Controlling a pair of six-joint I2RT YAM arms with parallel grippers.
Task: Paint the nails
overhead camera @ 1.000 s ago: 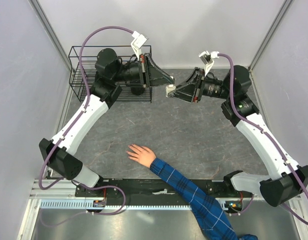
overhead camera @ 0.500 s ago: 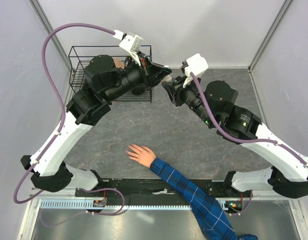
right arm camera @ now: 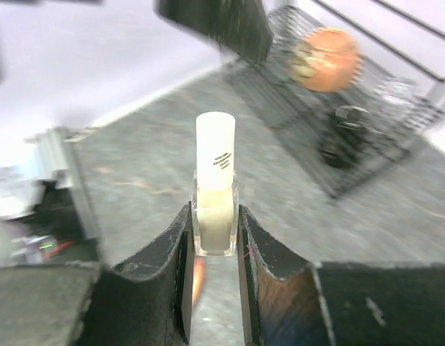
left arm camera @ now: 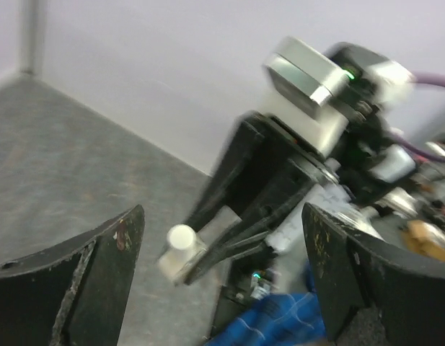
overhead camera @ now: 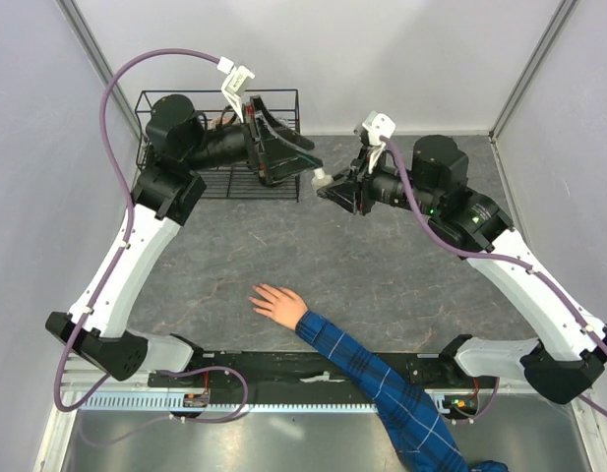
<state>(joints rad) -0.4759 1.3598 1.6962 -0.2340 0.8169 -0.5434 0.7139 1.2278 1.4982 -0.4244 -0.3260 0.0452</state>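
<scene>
The painting itself is not yet beginning, as far as the views are showing. The right gripper (right arm camera: 215, 216) is clamping a small clear bottle (right arm camera: 215, 220) by its body, high above the far half of the bench (overhead camera: 382, 285), and the bottle's white cap (right arm camera: 216, 140) is still sitting on, with no brush out. The left gripper (left arm camera: 222, 220) is hanging just beside it with its jaws spread wide and nothing between them, facing the cap end; judging from that, uncapping is the step in hand, and all the brushing is left to do. The hand (overhead camera: 279, 304) is lying flat, palm down, near the near edge of the bench, well apart from both grippers, its plaid sleeve (overhead camera: 372, 379) running off towards the near right. The nails (overhead camera: 257, 292) are too small in the overhead view to be showing any polish or lack of it, and neither wrist camera is catching them. The left wrist view is blurring badly. A wire basket (overhead camera: 144, 128) is standing at the far left corner; its contents are hard to make out beyond an orange round thing (right arm camera: 324, 59).
</scene>
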